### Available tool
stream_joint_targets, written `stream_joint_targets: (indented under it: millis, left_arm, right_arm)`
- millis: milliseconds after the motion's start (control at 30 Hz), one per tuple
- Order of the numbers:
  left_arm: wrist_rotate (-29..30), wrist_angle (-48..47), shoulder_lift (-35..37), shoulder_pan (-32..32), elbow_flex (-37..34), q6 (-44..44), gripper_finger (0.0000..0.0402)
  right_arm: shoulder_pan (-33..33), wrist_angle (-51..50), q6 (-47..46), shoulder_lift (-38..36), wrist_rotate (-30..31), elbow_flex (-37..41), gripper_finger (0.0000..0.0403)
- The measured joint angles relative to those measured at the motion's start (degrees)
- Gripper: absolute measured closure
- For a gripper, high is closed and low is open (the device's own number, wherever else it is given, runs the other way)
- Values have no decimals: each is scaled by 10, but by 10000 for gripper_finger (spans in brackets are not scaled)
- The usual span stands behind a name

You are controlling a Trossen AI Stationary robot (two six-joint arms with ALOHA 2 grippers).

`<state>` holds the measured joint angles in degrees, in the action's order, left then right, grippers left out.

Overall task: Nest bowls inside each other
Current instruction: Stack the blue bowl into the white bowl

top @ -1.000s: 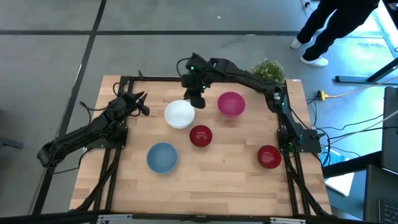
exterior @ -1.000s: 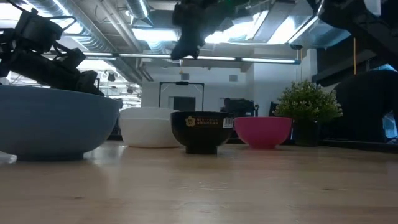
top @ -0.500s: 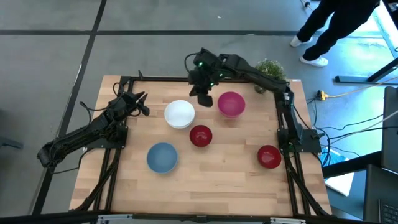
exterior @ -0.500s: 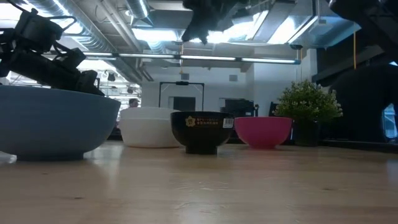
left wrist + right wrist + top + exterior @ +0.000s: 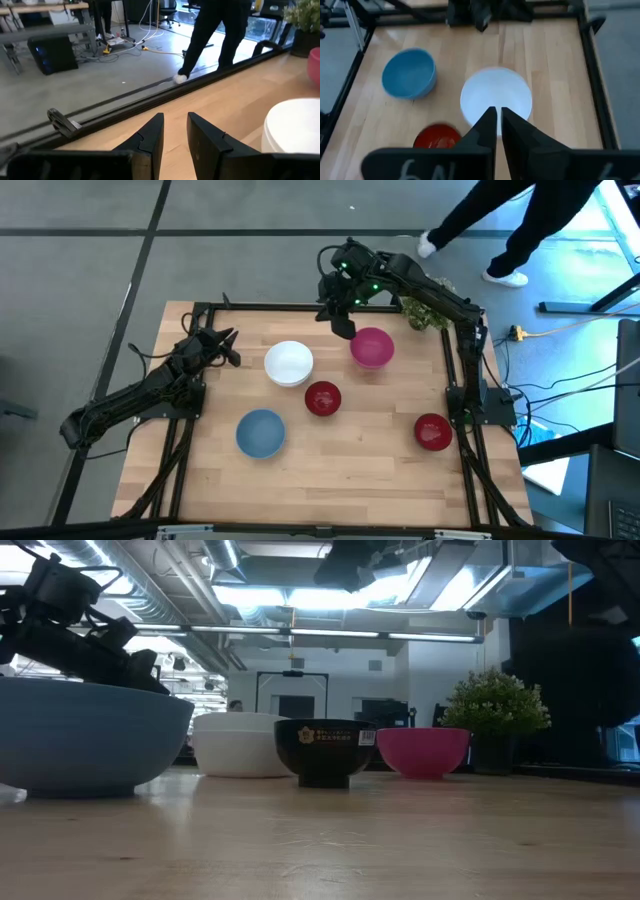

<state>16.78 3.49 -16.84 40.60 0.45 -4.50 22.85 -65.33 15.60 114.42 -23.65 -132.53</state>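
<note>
Currently the right claw [image 5: 343, 326], fingers nearly closed and empty, hangs above the wooden tabletop [image 5: 370, 460] between the round white bowl [image 5: 288, 364] and the magenta pink bowl [image 5: 372, 347], while the left claw [image 5: 228, 346], slightly parted, waits near the white bowl.

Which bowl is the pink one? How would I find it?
Look at the table's far edge, by the green plant. The pink bowl sits just before it, right of the white bowl, under the right gripper. It's the only bright magenta bowl.
</note>
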Motion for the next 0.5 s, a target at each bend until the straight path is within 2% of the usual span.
stream_joint_targets:
  millis: [100,267,500]
  left_arm:
    - [-1,0,0,0,0,-18,321]
    - [-26,1,0,0,0,-25,321]
    - [-31,14,0,0,0,-25,321]
  right_arm:
    - [-2,103,-9,-12,-13,70,385]
    - [-2,236,-34,-69,-30,247,398]
    - [-2,490,-115,-230,-17,548,379]
